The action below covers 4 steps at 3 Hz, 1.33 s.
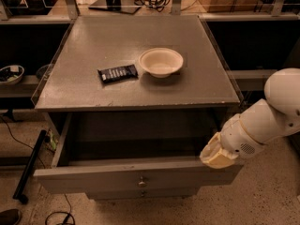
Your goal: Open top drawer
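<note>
Looks basically done here; got the top drawer (pixel 93 179) standing well out toward the near side, brass knob (pixel 142 182) at centre front; spotting the gripper (pixel 218 154) at its near right corner, can't tell if clenched or released; best to back off rightward slowly and avoid nudging the front shut.

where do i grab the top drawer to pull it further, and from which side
Probably the small round knob at the centre of the top drawer front, approached straight from the front: that face is flat and plain, so the knob is its only protruding part. The gripper is at the drawer's right front corner, by the top edge.
</note>
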Each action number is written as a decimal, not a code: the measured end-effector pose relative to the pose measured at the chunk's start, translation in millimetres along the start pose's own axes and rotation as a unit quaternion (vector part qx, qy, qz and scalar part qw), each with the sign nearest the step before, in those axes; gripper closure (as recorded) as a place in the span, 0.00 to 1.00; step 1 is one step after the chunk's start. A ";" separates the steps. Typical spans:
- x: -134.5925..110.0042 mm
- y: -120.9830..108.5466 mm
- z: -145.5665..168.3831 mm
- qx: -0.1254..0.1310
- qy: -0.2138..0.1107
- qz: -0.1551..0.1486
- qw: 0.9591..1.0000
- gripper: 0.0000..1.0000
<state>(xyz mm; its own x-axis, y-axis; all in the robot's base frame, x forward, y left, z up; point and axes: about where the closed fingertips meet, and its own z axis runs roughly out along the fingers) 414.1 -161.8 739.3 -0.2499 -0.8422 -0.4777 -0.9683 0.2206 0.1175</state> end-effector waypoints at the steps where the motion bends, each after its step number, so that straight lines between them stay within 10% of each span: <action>1: 0.0 0.0 0.0 0.000 0.000 0.000 1.000 0.51; 3: -0.1 0.0 0.0 0.000 0.000 0.000 1.000 0.00; 4: -0.5 0.2 -0.2 0.000 0.002 -0.001 1.000 0.00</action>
<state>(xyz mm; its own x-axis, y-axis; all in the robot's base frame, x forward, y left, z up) 414.0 -161.5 739.7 -0.2480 -0.8447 -0.4743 -0.9687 0.2192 0.1161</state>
